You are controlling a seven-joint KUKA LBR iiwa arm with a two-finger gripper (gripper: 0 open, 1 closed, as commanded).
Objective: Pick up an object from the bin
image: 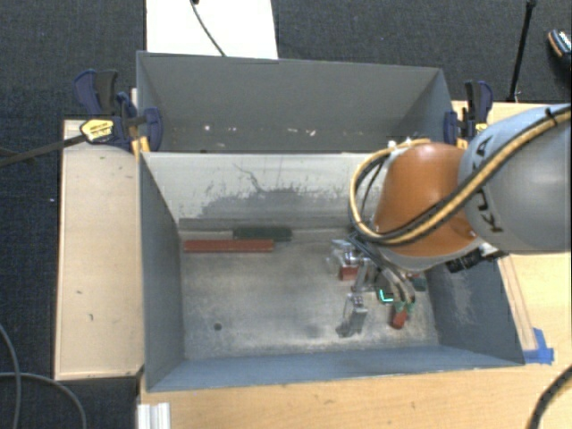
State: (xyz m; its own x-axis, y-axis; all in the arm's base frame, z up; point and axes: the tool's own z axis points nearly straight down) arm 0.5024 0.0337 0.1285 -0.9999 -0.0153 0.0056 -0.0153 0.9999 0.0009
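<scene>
I reach into the grey metal bin from the right, my wrist under its rounded orange cover, with black-and-yellow cables looped round it. My gripper hangs low over the right part of the bin's floor, nearer the front wall than the back one. Whether it is open or closed I cannot tell: its metal parts crowd together under the cover. Just beside it, on its right, is a small red piece. I cannot tell whether it lies on the floor or belongs to me, nor whether I touch it. The 2 things I make out plainly lie well apart from my gripper, to its left, along the foot of the back wall: a long flat red bar and, just behind it and shifted right, a shorter dark green bar. They lie side by side, lengthwise along the wall, and seem to touch. The floor between them and me is scuffed grey metal.
</scene>
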